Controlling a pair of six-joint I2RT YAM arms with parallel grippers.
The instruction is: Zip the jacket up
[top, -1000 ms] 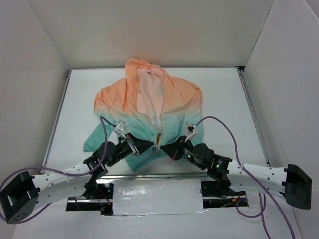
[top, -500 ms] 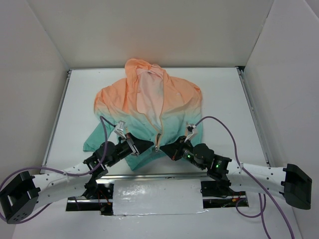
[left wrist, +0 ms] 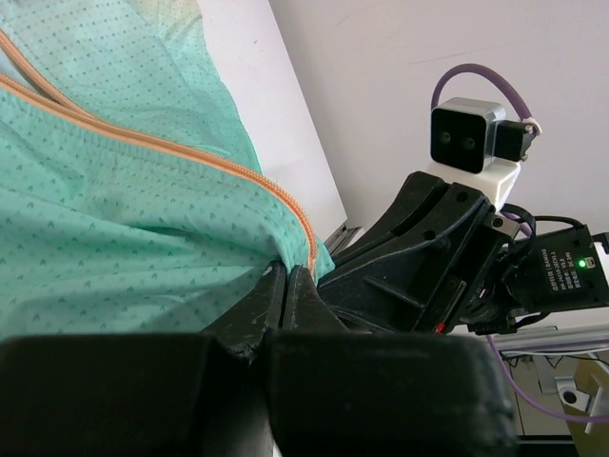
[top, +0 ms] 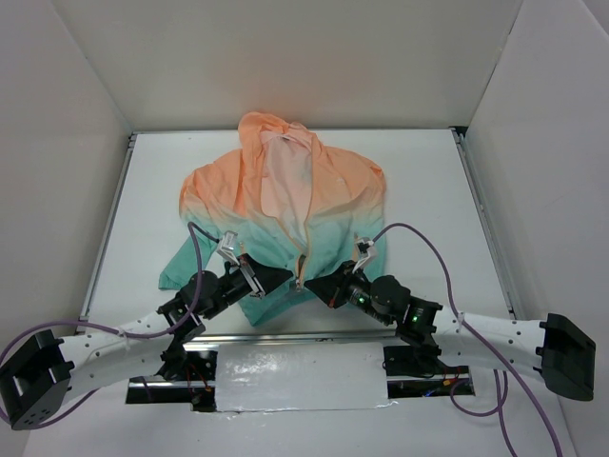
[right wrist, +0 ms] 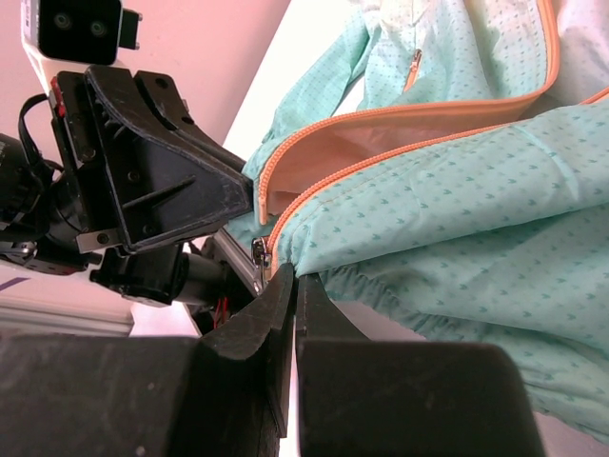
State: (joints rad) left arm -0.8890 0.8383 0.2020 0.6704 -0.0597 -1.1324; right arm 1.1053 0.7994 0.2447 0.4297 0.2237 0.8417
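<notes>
The jacket (top: 285, 190) lies flat on the white table, peach hood at the far end and teal hem toward the arms. Its orange zipper (top: 304, 249) runs down the middle and is open above the hem. My left gripper (top: 288, 277) is shut on the hem corner of the left front panel (left wrist: 114, 238), fingers pinched at the zipper's end (left wrist: 287, 271). My right gripper (top: 314, 284) is shut on the hem of the other panel (right wrist: 457, 190), jaws closed at the fabric edge (right wrist: 293, 271). The metal zipper slider (right wrist: 257, 255) hangs just left of them.
White walls enclose the table on three sides. Metal rails run along its left edge (top: 109, 219) and right edge (top: 481, 219). A shiny strip (top: 300, 376) covers the near edge between the arm bases. Purple cables (top: 428, 243) loop off both wrists.
The right wrist has shifted very slightly to the left. Both grippers stay shut at the hem and the jacket lies as before.
</notes>
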